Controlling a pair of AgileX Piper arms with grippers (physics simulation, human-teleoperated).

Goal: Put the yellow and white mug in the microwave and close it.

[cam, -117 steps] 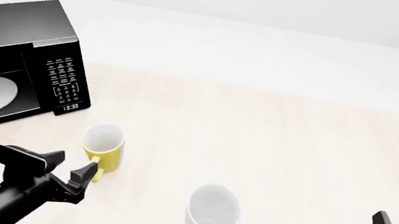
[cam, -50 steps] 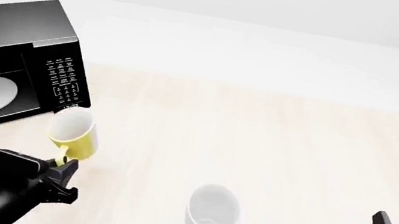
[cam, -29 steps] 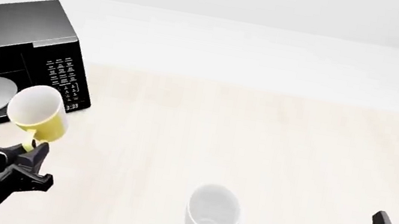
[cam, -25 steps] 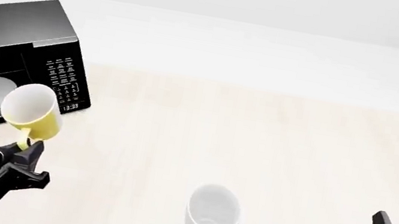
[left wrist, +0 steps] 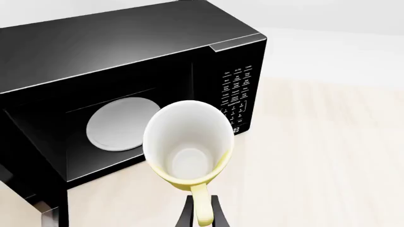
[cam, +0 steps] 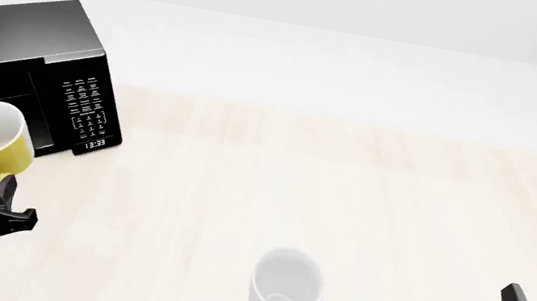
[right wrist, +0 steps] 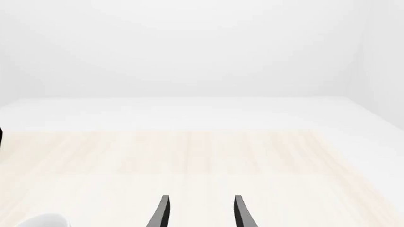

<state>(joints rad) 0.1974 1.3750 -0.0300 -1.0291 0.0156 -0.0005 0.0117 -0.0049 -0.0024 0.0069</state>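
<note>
Bench (cam: 372, 184): one pale wooden surface carrying everything here.
Microwave (left wrist: 126, 80): one, black, cavity open ahead of your left jaws; its door is not clearly in view, only a dark edge beside the opening. One white turntable plate (left wrist: 120, 126) lies inside.
Mugs: two. One all-white mug (cam: 284, 291) stands on the bench, well apart from both arms.
Yellow and white mug (left wrist: 188, 144): one, lifted off the bench, tilted with its mouth towards the wrist camera, just in front of the cavity and just beyond your left jaws.
Left jaws (left wrist: 200, 215): clamped on the mug's yellow handle.
Right jaws (right wrist: 198, 213): spread apart, holding nothing, waiting near the bench's near edge.
Step in hand: carry the mug into the cavity. Level it upright first, keep its rim under the cavity's top edge, and set it on the plate before you let go.
</note>
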